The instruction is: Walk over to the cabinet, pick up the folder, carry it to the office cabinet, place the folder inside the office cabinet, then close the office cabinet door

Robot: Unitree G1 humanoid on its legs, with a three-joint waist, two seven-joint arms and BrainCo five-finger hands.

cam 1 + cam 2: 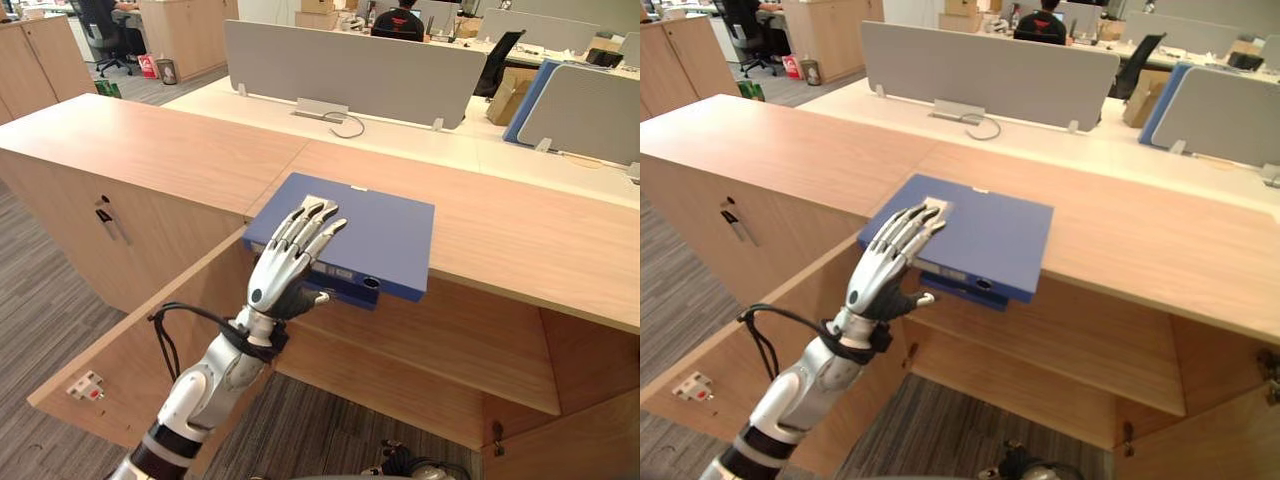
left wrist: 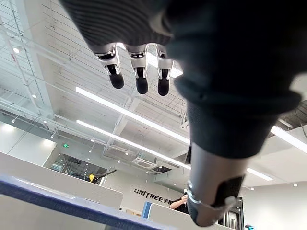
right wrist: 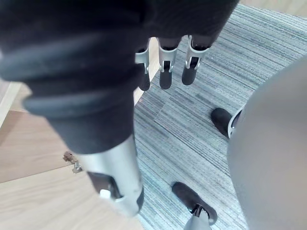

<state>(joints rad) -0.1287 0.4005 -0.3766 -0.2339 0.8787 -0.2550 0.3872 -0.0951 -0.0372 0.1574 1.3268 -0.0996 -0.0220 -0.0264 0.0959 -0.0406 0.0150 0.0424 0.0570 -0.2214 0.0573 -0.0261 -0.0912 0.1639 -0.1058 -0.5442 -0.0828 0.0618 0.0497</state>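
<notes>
Along the front edge of the wooden cabinet top (image 1: 150, 145), the left eye view showed a blue lever-arch folder (image 1: 385, 235) lying flat. Its spine side jutted past that edge, over the open compartment below. The left hand (image 1: 285, 265) was raised in front of the folder's near left corner, fingers straight and slightly spread. The thumb stuck out in front of the spine beneath them, and nothing was clamped. An open cabinet door (image 1: 120, 350) stood out to the left of the arm, and a bare shelf (image 1: 450, 350) showed inside.

From the right eye view the layout read the same, and the spine's finger hole (image 1: 983, 285) faced the robot.

Seen from the left wrist view, the fingers (image 2: 139, 81) reached out straight and well apart from the thumb (image 2: 211, 191). The folder's blue edge showed past them.

Over the grey carpet (image 3: 192, 120), the right wrist view showed the right hand (image 3: 165, 67) hanging beside a wooden panel (image 3: 38, 191). Its fingers were loose and holding nothing.

The folder looked like stiff board, so it should have kept its shape when lifted by one side. Its smooth cover probably offered little friction to fingers laid flat on it. It looked thick, but its filling was hidden, so the weight could not be judged; a full one would sag away from a one-sided hold. The overhanging spine seemed the best place to take hold, with the fingers on top and the thumb beneath.
</notes>
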